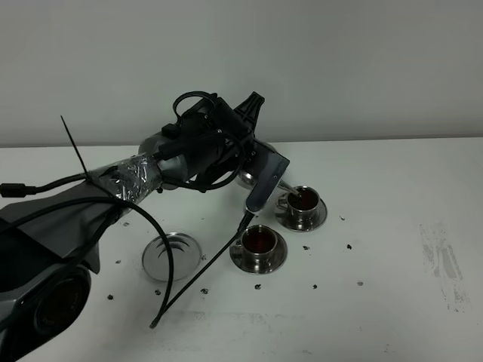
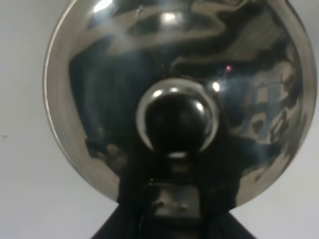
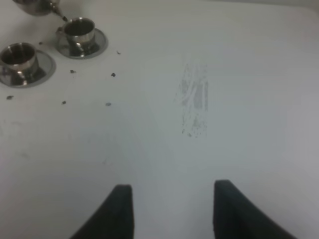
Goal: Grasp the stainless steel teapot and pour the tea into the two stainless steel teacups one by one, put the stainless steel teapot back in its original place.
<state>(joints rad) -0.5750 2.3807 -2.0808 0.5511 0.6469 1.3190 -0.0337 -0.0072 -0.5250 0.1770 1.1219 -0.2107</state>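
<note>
The stainless steel teapot (image 1: 247,179) hangs tilted in my left gripper (image 1: 253,162), mostly hidden behind the wrist. Its spout reaches over the far teacup (image 1: 302,202). In the left wrist view the domed lid (image 2: 99,74) and knob (image 2: 177,122) fill the frame above the gripper (image 2: 172,211), which is shut on the pot. The near teacup (image 1: 258,241) stands on its saucer. Both cups hold dark red tea. The ridged steel disc (image 1: 171,255) lies bare at the left. My right gripper (image 3: 172,209) is open and empty over bare table, with both cups (image 3: 20,57) (image 3: 79,30) far from it.
Dark specks (image 1: 349,246) are scattered over the white table (image 1: 392,188) around the cups. A black cable (image 1: 204,264) hangs from the left arm down to the table beside the disc. A scuffed patch (image 1: 441,256) marks the right side.
</note>
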